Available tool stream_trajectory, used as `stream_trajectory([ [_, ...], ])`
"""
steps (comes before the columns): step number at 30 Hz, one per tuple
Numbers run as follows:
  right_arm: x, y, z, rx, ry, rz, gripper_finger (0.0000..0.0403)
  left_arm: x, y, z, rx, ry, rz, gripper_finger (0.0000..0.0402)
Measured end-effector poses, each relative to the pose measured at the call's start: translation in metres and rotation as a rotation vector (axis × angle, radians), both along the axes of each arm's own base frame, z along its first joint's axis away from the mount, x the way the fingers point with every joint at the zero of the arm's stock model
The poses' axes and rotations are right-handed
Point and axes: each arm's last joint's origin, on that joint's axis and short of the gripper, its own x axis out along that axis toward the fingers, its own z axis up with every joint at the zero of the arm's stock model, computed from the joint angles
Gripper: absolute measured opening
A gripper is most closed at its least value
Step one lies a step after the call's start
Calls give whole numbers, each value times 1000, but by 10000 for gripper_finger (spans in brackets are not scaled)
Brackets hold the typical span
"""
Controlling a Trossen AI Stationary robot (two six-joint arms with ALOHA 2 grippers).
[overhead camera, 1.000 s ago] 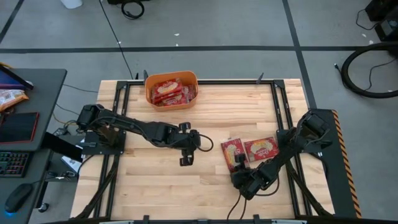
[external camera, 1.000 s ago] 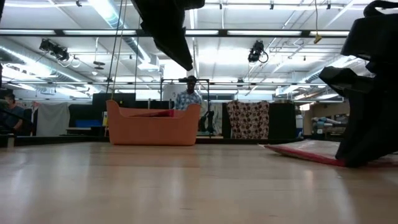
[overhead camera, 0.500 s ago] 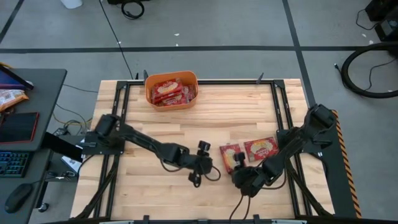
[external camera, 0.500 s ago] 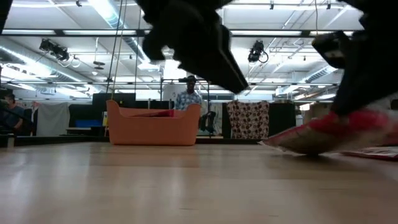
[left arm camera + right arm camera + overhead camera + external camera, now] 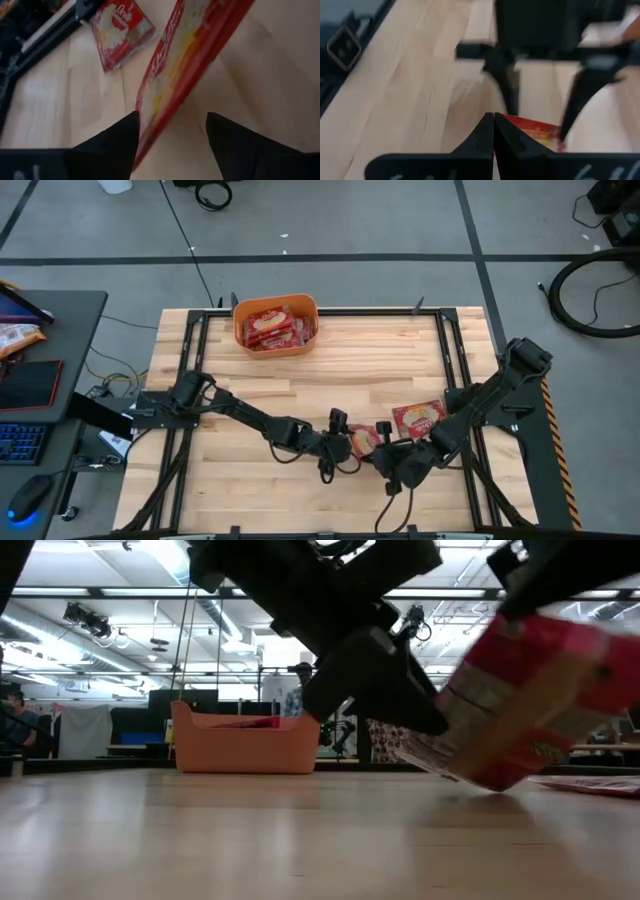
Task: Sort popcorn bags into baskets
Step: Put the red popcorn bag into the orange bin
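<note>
One red popcorn bag (image 5: pixel 362 438) is up off the table between my two grippers, tilted on edge; it shows large in the low view (image 5: pixel 540 690). My right gripper (image 5: pixel 386 454) is shut on it. My left gripper (image 5: pixel 338 442) is open, and its fingers stand on either side of the bag's facing edge (image 5: pixel 165 95). A second popcorn bag (image 5: pixel 418 418) lies flat on the table near the right arm. The orange basket (image 5: pixel 240 330) stands at the far edge with several red bags inside. My right gripper pinches the red bag by one edge (image 5: pixel 530 134) between its two shut fingers, coming slanted down from the table's right. The bag sticks out beyond the fingertips, tilted, its high end raised and its low corner (image 5: pixel 480 780) close to the table. My left gripper has the bag's edge between its open fingers (image 5: pixel 125 142); whether a finger touches it, I cannot tell.
Black frame rails (image 5: pixel 445 360) run along the table's left and right sides. Bare wood lies between the grippers and the basket. A person (image 5: pixel 303 695) stands in the room far behind the basket.
My left gripper has swung from the table's middle toward the near right, down to the bag. My right gripper has lifted the bag off the table and carried it left toward the left gripper; the bag has tipped from flat to tilted on edge.
</note>
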Motion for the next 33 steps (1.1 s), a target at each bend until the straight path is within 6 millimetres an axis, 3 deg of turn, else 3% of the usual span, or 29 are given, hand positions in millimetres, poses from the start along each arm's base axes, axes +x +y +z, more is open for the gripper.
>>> stream_trajectory([
  [6,1,0,18,12,-113,5,6,1,2,-1,-70,-15,62,175],
  [14,1,0,18,-9,-119,5,30,-5,-1,0,-108,11,106,32],
  [18,-3,-4,16,-42,-79,-23,65,-14,-1,6,-101,78,138,22],
  [22,-14,-13,23,-60,-61,-93,92,-33,1,25,-75,146,203,36],
  [26,-22,-20,28,-55,-46,-144,109,-57,11,60,-3,158,315,31],
  [33,-21,-22,21,-91,-27,-185,114,-101,59,120,160,46,668,31],
])
